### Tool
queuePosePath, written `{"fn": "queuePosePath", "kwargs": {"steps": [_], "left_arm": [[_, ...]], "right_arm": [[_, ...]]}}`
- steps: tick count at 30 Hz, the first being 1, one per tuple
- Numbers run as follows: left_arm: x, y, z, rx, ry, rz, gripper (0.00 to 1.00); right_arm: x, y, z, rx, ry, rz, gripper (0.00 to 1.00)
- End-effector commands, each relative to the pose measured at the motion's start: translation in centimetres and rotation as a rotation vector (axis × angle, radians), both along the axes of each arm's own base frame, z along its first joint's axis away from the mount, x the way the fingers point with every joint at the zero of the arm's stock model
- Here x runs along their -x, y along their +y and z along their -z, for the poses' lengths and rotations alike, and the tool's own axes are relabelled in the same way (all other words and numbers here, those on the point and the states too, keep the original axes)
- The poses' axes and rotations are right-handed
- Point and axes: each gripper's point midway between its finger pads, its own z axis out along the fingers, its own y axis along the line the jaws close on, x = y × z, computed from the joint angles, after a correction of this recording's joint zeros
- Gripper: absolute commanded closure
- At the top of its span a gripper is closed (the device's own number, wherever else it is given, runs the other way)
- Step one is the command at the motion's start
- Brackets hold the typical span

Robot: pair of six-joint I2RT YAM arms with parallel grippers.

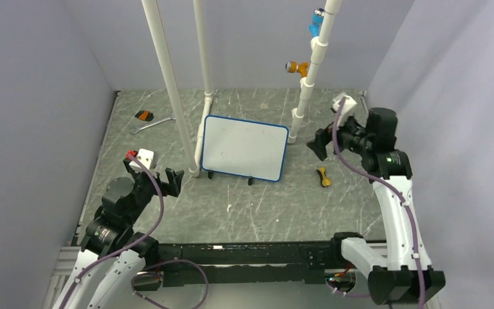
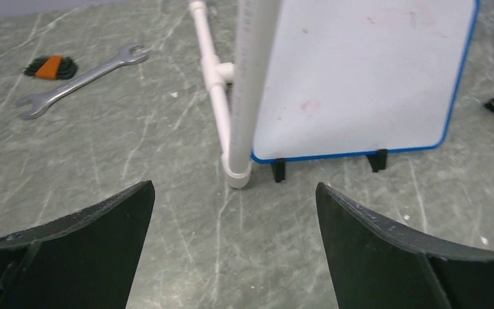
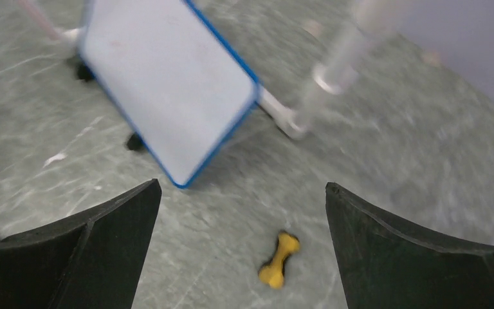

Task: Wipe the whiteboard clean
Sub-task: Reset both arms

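At the lower left of the top view, the left gripper is hovering well above the table. Its jaws are standing spread wide and holding nothing. In its wrist view the two black fingers are filling the bottom corners, with only bare table and a pipe foot showing between them. At the right of the top view, the right gripper is hovering above the table and pointing toward the middle. Its blurred wrist view is showing the jaws likewise wide apart, empty and touching nothing.

Across the table from the left, an orange-and-black item and a silver wrench are lying just beside each other in the upper left of the surface. Two white pipes are rising from the table to the top of the frame. The whiteboard is standing at the centre on small black feet, tilted back, with its left edge just beside the pipes' base. Its blue-framed face is looking almost plain white, with only faint reddish smudges showing in the left wrist view. Right of it, apart from the board, a small yellow piece is lying on the table, lower in the frame than the right gripper. A third pipe is climbing at the board's upper right corner, carrying an orange fitting and a blue fitting.

The table is showing a grey-green, scratched, marbled surface, and pale grey walls are closing it in at the left, back and right.
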Motion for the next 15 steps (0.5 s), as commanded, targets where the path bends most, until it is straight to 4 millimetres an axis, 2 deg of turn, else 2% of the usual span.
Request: {"fn": "queuePosePath", "kwargs": {"steps": [1,4,6,8,11,15], "left_arm": [[-1.5,1.5,-2.5,0.037,-0.049,-0.085,0.01],[-2.5,3.2,-3.4,0.047,-0.051,-0.161,0.01],[-3.4,4.6,-4.0,0.059,-0.043,-0.22,0.01],[-4.7,5.8,-4.1,0.099,-0.019,-0.254,0.01],[-6.7,8.0,-2.9,0.166,0.041,-0.32,0.01],[-7.4,8.4,-1.0,0.165,0.112,-0.324,0.01]], "right_arm": [[-2.2,-6.1,-0.4,-0.164,-0.054,0.289,0.01],[-2.8,-10.4,0.9,-0.253,-0.039,0.506,0.01],[-3.3,-12.2,1.8,-0.266,-0.027,0.623,0.01],[-3.7,-13.5,2.2,-0.306,-0.019,0.732,0.01],[-4.1,-15.4,2.4,-0.315,-0.038,0.851,0.01],[-4.3,-16.7,3.4,-0.336,-0.022,0.943,0.01]]}}
